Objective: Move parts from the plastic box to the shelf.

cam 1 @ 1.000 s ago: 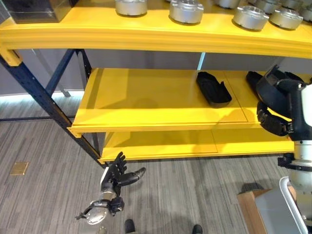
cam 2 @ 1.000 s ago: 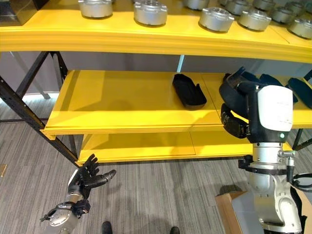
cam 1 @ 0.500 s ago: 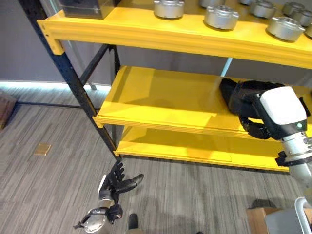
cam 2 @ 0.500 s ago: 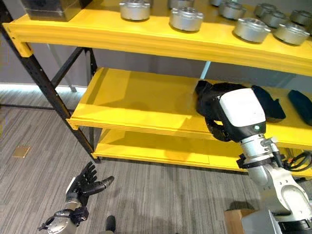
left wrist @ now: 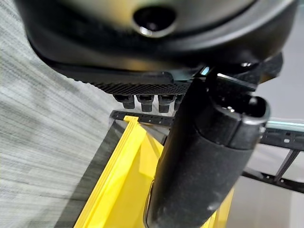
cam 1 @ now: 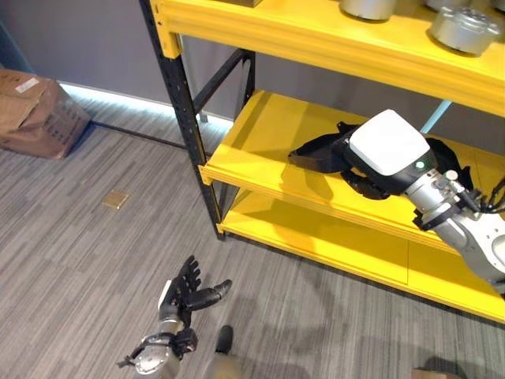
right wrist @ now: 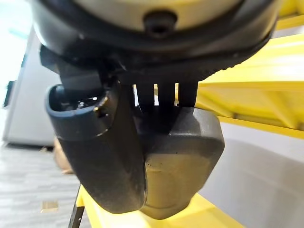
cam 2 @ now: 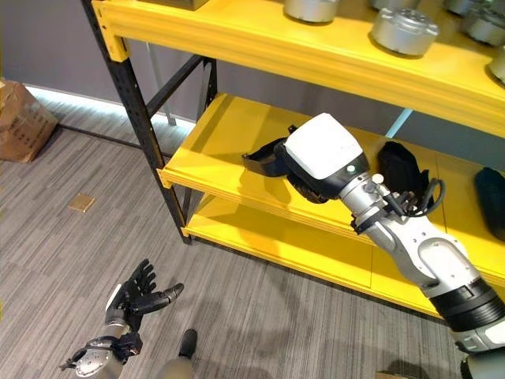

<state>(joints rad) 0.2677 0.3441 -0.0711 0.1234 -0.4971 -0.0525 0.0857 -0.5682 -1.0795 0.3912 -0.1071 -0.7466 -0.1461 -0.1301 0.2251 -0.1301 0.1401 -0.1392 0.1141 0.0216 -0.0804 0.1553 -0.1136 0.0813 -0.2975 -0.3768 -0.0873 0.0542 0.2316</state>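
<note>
Black moulded part (right wrist: 183, 166), smooth and rounded, clamped between right hand (right wrist: 102, 147) thumb and fingers, centre frame over yellow shelf (cam 2: 213, 150) middle tier. Several ribbed silver discs (cam 2: 402, 30) upper right. Left hand (cam 1: 185, 292) lower left, fingers spread above grey striped floor (cam 1: 71, 260).

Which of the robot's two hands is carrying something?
The right hand: it is raised over the middle yellow shelf with its thumb and fingers clamped on a dark moulded part. The left hand hangs low over the floor, fingers spread, holding nothing.
</note>
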